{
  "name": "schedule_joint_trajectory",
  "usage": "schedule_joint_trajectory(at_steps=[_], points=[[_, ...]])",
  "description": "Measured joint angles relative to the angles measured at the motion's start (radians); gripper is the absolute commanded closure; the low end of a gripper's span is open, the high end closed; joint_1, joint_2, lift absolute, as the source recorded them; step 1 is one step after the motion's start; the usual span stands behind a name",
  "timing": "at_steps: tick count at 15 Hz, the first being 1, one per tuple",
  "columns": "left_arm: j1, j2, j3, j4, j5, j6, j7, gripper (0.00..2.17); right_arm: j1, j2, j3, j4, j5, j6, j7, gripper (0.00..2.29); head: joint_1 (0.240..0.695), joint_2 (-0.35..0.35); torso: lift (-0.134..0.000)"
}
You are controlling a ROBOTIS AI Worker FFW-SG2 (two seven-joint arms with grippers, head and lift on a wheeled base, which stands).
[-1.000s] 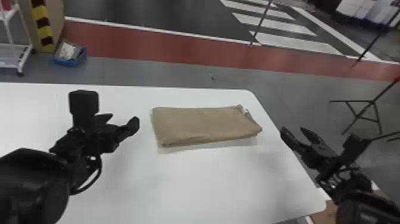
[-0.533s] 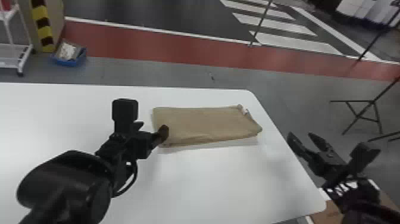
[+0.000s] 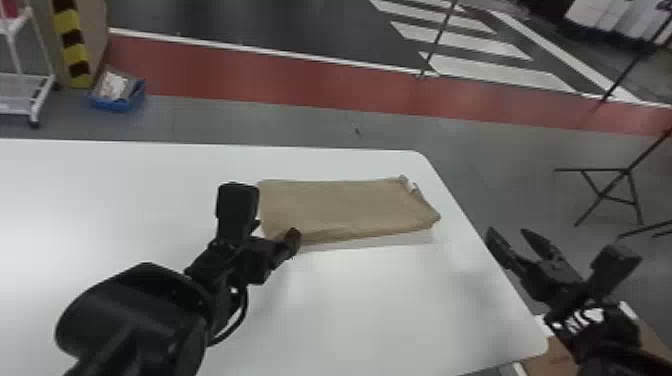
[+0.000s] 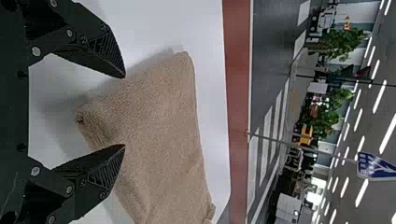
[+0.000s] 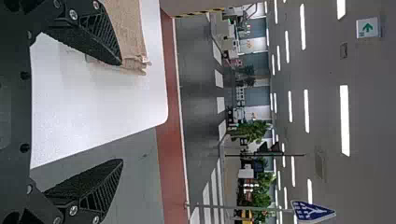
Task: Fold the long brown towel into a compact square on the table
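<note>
Towel (image 3: 345, 207) lies flat on the white tabletop (image 3: 375, 300), far side, toward the right edge. Folded into an oblong, long way left to right; not a square. Its left end shows as a thick, rounded fold in the left wrist view. Right end is looser, small white tag (image 3: 413, 187) at the far right corner.

Left hand (image 3: 276, 231) is at the towel's near left corner. Left wrist view has that hand (image 4: 124, 111) wide, nothing clamped, the towel's left end showing through the gap. Can't tell if a fingertip touches the cloth.

Right hand (image 3: 507, 231) is out past the tabletop's right edge, apart from the towel. Also wide and empty.

Around it: blue bin (image 3: 117, 102) on the floor far left, beside a white rack (image 3: 45, 95); black metal stand (image 3: 625, 172) on the floor to the right. Red floor strip (image 3: 250, 75) runs across beyond the tabletop.
</note>
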Motion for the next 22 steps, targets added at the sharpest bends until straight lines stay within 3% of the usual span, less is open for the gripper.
schedule_joint_trajectory(at_steps=[1, 5, 7, 9, 11, 12, 13, 16, 18, 22], points=[[0.0, 0.0, -0.002, 0.007, -0.004, 0.0, 0.0, 0.6, -0.001, -0.002, -0.003, 0.004, -0.001, 0.0, 0.002, 0.16, 0.695, -0.35, -0.128], [0.001, 0.0, -0.004, 0.017, -0.011, 0.001, 0.002, 0.8, -0.004, -0.008, -0.009, 0.011, -0.001, -0.001, 0.003, 0.16, 0.695, -0.35, -0.128], [0.002, 0.0, -0.005, 0.014, -0.02, 0.006, 0.002, 0.8, -0.005, -0.008, -0.01, 0.013, -0.001, -0.001, 0.003, 0.16, 0.695, -0.35, -0.128], [0.006, 0.0, -0.009, 0.012, -0.025, 0.013, 0.001, 1.08, -0.008, -0.008, -0.01, 0.015, -0.002, -0.001, 0.003, 0.16, 0.695, -0.35, -0.128], [0.008, 0.0, -0.012, 0.008, -0.028, 0.02, 0.005, 1.1, -0.009, -0.008, -0.009, 0.016, -0.004, -0.001, 0.003, 0.16, 0.695, -0.35, -0.128], [0.009, 0.0, -0.012, 0.003, -0.028, 0.024, 0.008, 1.34, -0.009, -0.008, -0.009, 0.016, -0.007, -0.001, 0.003, 0.16, 0.695, -0.35, -0.128], [0.01, 0.0, -0.009, -0.008, -0.028, 0.032, 0.009, 1.42, -0.009, -0.008, -0.009, 0.016, -0.011, -0.001, 0.003, 0.16, 0.695, -0.35, -0.128], [0.019, 0.001, 0.006, -0.063, -0.029, 0.071, 0.011, 1.42, -0.013, -0.008, -0.007, 0.016, -0.013, 0.0, 0.003, 0.16, 0.695, -0.35, -0.128], [0.026, 0.018, 0.024, -0.107, -0.028, 0.109, 0.014, 1.42, -0.02, -0.008, 0.0, 0.016, -0.011, 0.004, 0.002, 0.17, 0.695, -0.35, -0.128], [0.083, 0.094, 0.089, -0.238, -0.024, 0.197, 0.015, 1.42, -0.038, -0.003, 0.018, 0.014, -0.001, 0.018, -0.003, 0.17, 0.695, -0.35, -0.128]])
